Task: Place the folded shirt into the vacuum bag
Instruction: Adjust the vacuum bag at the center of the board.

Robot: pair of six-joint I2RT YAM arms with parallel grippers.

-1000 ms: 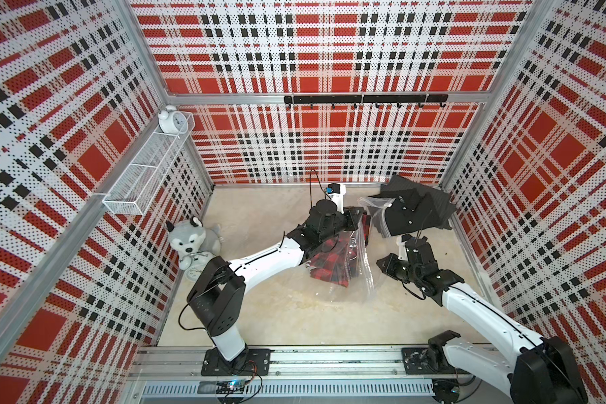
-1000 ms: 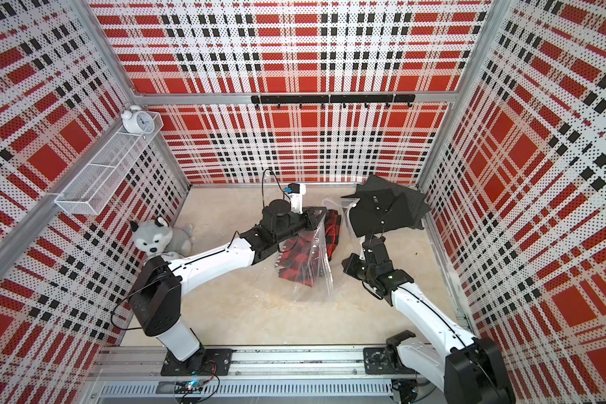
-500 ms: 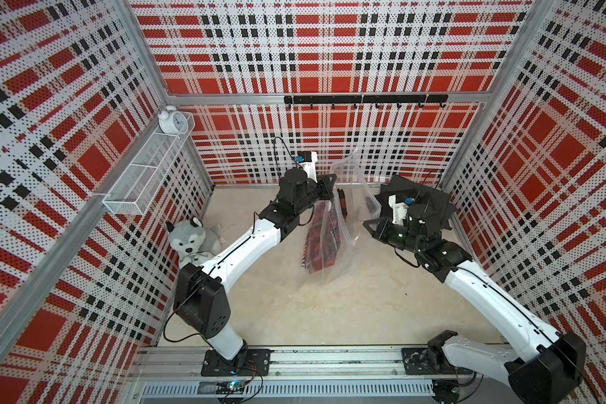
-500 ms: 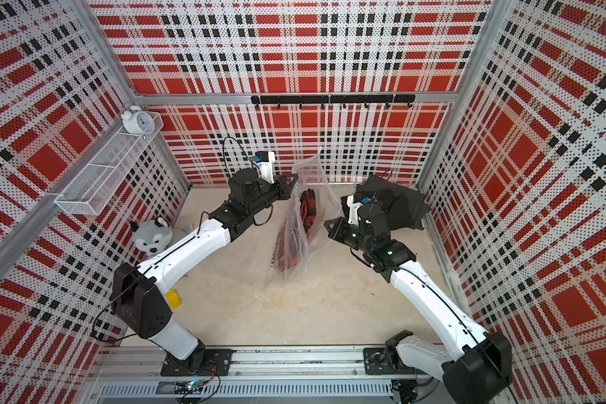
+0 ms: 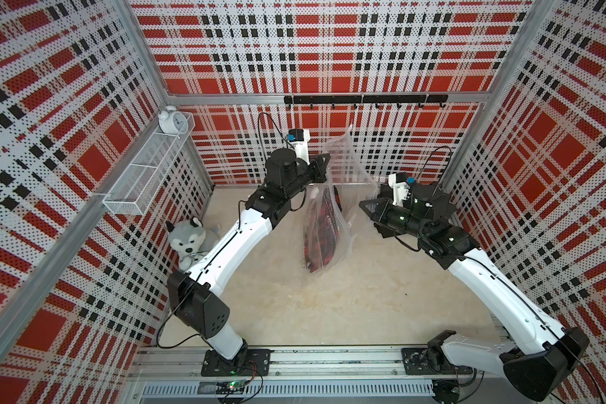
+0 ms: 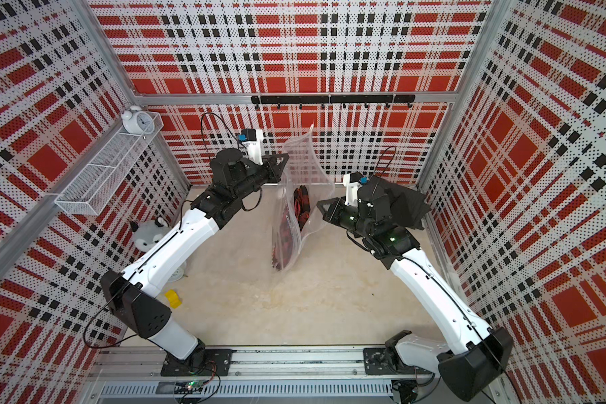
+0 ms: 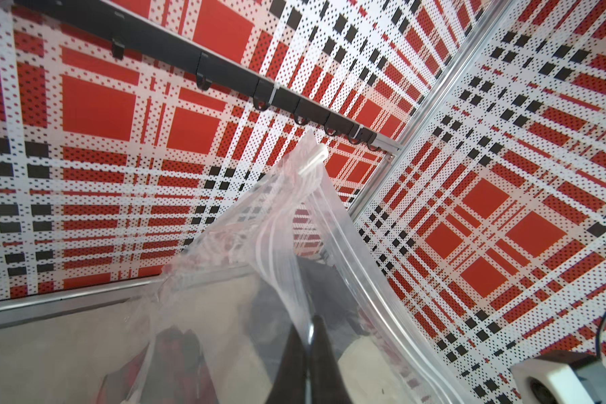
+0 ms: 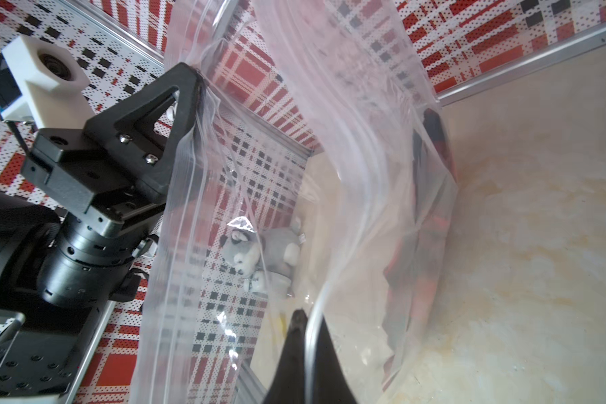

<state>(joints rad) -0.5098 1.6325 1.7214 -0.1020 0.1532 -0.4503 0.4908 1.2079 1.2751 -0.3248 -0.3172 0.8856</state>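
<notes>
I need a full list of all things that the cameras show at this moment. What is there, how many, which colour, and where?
vacuum bag: 1, transparent, held up over the middle of the table
plaid shirt: 1, red and black, inside the vacuum bag
dark clothing: 1 pile, black, back right corner
plush husky: 1, grey and white, by the left wall
wire shelf: 1, white, on the left wall
alarm clock: 1, white, on the wire shelf
hook rail: 1, black, on the back wall
small block: 1, yellow, near the left arm's base
table: 1, beige
left fingers: black, shut on the bag's top edge
right fingers: black, shut on the bag's other edge
</notes>
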